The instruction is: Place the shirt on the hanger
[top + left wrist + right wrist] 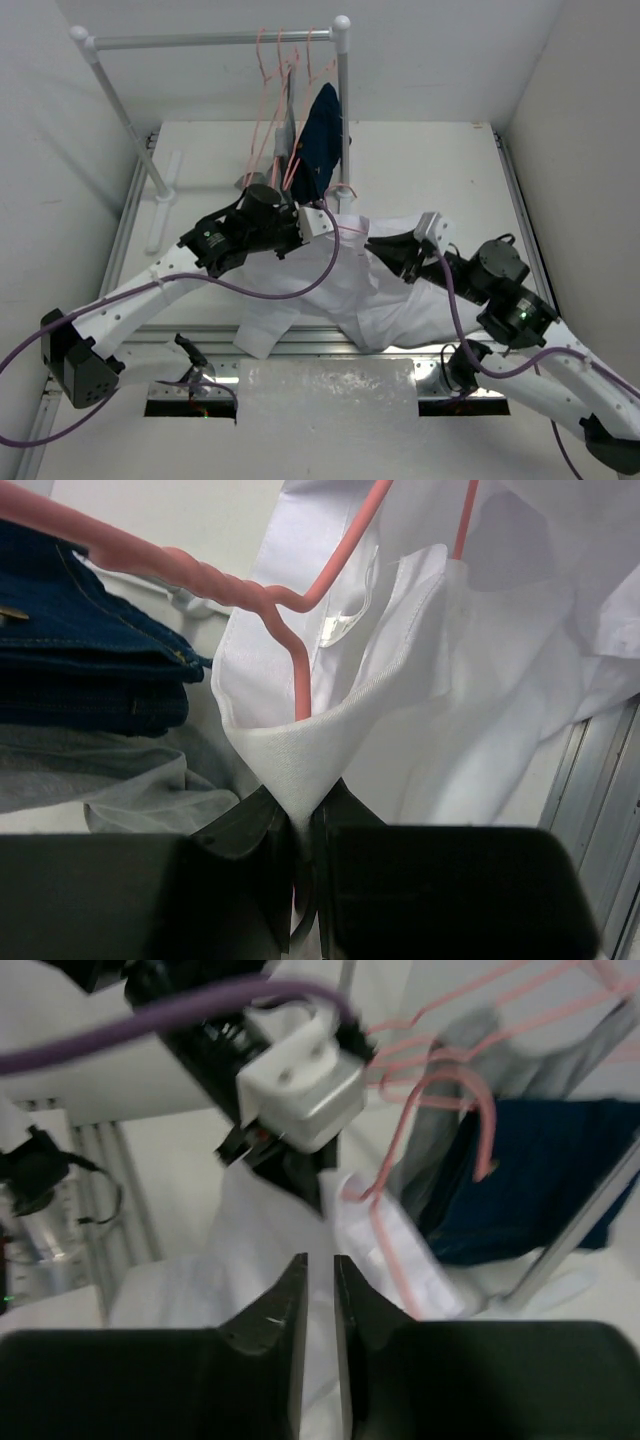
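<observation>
1. From the top view, the shirt (330,300) lies heaped at the near middle of the table (430,170), between the two arms. Its near edge hangs over the table's near edge.
2. The left wrist view alone shows the grip. The left gripper (298,815) has its fingers pressed together on a peak of white cloth by the collar.
3. That same view shows one arm of the hanger (300,680) running down inside the collar opening. From above, only a short piece of pink wire shows there.
4. The right wrist view shows the right gripper (320,1280) with its fingers drawn close, a thin strip of white cloth showing behind them. It also shows the hanger's hook free in the air, not on anything.
5. The top view places the white rail (215,40) at the far side, with more pink hangers and a navy garment (322,140) on it.
6. In the left wrist view, a grey garment (90,770) lies left of the shirt.
</observation>
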